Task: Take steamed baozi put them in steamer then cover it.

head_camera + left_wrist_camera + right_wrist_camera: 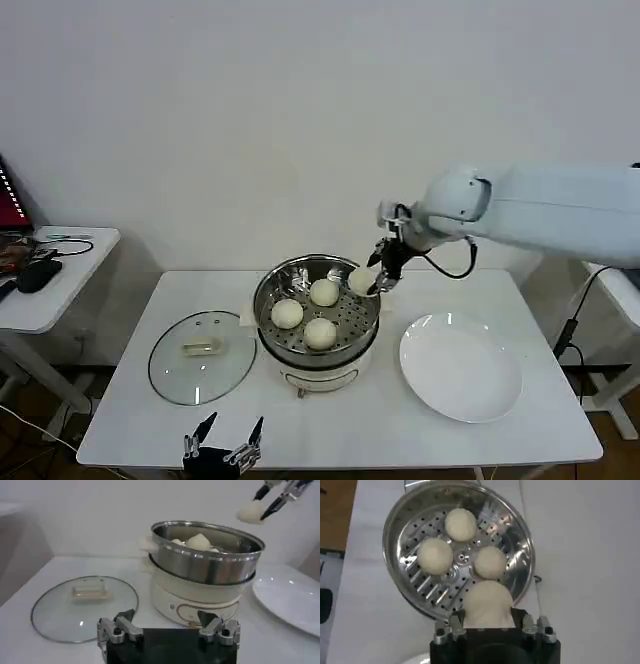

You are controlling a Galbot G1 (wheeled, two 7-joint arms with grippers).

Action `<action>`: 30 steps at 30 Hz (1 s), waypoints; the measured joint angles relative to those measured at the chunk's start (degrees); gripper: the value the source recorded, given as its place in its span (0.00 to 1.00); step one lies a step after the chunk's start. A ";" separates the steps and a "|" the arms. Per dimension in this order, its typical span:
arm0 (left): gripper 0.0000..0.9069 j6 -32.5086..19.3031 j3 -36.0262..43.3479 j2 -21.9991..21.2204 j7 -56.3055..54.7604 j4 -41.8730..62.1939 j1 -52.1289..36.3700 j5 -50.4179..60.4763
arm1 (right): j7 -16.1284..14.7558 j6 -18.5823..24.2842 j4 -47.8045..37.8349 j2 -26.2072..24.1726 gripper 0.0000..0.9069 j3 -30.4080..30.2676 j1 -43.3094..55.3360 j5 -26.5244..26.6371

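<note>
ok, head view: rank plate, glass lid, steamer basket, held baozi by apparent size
1-2. plate and steamer basket: basket looks slightly wider, too close to call
3. glass lid
4. baozi in the right gripper

Setting: robot test room or lab, not a lived-in kitchen. Evidence: bare white wall (250,110) across the upper frame; plain white table (340,425) at centre carrying cooking props; smaller white side table (45,290) at left edge holding cables and dark devices; further white furniture with a trailing black cable (572,330) at right edge.
</note>
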 measured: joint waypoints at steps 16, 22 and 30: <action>1.00 0.13 -0.04 -0.16 0.02 -0.18 -0.24 -0.12 | 2.62 -3.41 -2.86 3.78 0.72 2.80 -5.48 0.62; 1.00 0.13 -0.24 -0.15 0.06 -0.18 0.01 -0.22 | 2.97 -4.05 -3.44 4.18 0.72 3.35 -7.30 0.14; 1.00 0.13 -0.29 -0.22 0.08 -0.18 -0.09 -0.26 | 3.50 -4.59 -3.87 4.21 0.72 4.24 -9.49 -0.45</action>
